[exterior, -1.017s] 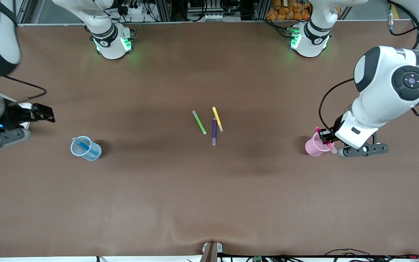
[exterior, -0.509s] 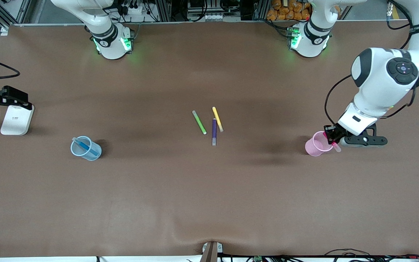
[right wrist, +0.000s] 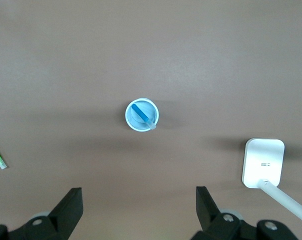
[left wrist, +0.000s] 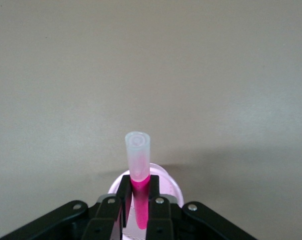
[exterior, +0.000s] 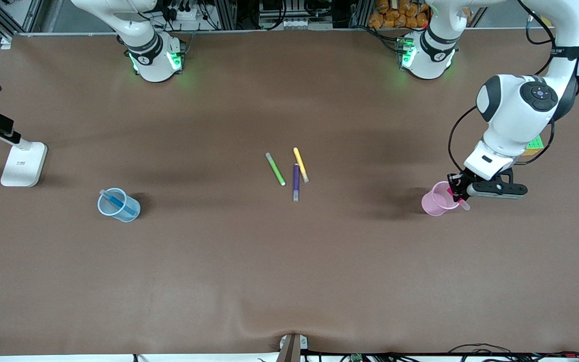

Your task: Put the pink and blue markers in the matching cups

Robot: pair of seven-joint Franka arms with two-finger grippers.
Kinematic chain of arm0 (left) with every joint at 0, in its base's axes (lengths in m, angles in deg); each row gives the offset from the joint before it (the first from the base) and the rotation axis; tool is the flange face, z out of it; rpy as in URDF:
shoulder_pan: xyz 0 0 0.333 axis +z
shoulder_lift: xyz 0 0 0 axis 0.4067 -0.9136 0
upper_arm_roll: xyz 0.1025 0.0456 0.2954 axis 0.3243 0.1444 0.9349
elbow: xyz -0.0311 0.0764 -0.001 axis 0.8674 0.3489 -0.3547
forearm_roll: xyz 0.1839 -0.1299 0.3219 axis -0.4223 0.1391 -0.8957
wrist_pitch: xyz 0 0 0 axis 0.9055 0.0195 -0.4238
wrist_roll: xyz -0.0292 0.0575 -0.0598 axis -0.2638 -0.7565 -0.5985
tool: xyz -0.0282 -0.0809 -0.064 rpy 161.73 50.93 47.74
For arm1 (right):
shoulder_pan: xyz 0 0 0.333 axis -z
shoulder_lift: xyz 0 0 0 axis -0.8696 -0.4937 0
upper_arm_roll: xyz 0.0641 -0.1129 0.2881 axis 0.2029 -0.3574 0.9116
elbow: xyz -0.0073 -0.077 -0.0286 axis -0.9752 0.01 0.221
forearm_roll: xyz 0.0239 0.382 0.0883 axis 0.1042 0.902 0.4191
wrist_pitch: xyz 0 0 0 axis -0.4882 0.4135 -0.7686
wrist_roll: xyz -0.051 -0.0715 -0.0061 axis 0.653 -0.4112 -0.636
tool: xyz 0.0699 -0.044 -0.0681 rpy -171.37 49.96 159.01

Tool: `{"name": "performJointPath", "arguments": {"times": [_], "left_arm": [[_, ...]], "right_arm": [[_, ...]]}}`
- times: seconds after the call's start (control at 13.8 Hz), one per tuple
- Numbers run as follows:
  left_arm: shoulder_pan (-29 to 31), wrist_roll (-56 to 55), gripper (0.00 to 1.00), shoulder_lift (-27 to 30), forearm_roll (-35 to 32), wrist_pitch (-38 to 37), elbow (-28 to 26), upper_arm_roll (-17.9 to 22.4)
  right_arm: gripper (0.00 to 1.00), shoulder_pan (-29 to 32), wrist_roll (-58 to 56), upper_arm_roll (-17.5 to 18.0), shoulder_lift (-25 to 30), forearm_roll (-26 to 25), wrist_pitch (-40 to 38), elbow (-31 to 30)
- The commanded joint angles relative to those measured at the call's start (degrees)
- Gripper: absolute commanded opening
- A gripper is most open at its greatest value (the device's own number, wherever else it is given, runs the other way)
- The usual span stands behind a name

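In the front view, your left gripper (exterior: 459, 193) is at the middle height of the frame, at the left arm's end of the table (exterior: 289, 281). It is clamped tight on the pink marker (exterior: 463, 203), right at the rim of the pink cup (exterior: 435, 202). The marker leans, with its pale end sticking out past the rim, so I think you are lining it up to drop in. I cannot tell if its other end is inside the cup yet. At the right arm's end of the table, at about the same height in the frame, the blue marker (exterior: 116, 201) leans inside the blue cup (exterior: 129, 210), so that half looks done. In the middle of the frame lie the green pen (exterior: 275, 169), the yellow pen (exterior: 300, 164) and the purple pen (exterior: 296, 182). Leave those alone, since they match no cup. A white stand (exterior: 23, 163) sits near the edge of the frame at the right arm's end. In the left wrist view, both fingers (left wrist: 124, 192) squeeze the pink part of the marker, and the pink cup's rim shows just under them. In the right wrist view, your right gripper (right wrist: 138, 212) hangs high over the blue cup with its claw wide apart and nothing in it. That arm is waiting, out of the way. Next you would likely let the pink marker go, but only once it points down into the cup, or it may tip out.
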Motion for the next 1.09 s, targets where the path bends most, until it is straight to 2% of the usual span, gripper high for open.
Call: {"name": "performJointPath", "arguments": {"times": [0.0, 0.29, 0.36, 0.44, 0.51, 0.58, 0.8, 1.02], "left_arm": [[1.1, 0.7, 0.0, -0.1, -0.9, 3.0, -1.5, -0.6], [1.1, 0.6, 0.0, -1.7, -0.9, 4.3, -1.9, -0.7], [1.1, 0.5, 0.03, -2.2, -0.9, 4.3, -2.2, -0.7], [1.2, 0.6, 0.15, -3.0, -0.9, 4.3, -2.2, -0.7], [1.1, 0.6, 0.46, -3.4, -0.9, 4.3, -2.2, -0.7], [1.1, 0.9, 0.99, -3.6, -0.9, 4.1, -1.4, -0.6], [0.9, 2.0, 1.0, -3.3, -0.9, 0.8, 1.8, -0.7], [0.9, 2.1, 1.0, -3.2, -0.9, -12.0, 10.6, -0.8]], "right_arm": [[1.0, 2.4, 1.3, 2.3, 2.4, 1.0, 0.3, -2.0], [1.0, 2.2, 1.3, 2.2, 3.2, 0.7, 0.1, -2.2], [1.0, 2.1, 1.2, 2.1, 3.1, 0.7, 0.1, -2.2], [1.0, 2.1, 1.2, 2.1, 3.1, 0.7, 0.0, -2.2], [1.0, 2.0, 0.8, 2.1, 3.1, 0.7, -0.2, -2.0], [1.0, 1.7, 1.0, 2.1, 3.0, 0.7, -1.1, -1.8], [1.0, 1.6, 0.7, 2.1, 2.9, 0.9, -1.4, -1.7], [1.0, 1.6, 0.5, 2.2, 2.9, 1.1, -1.4, -1.4]]}}
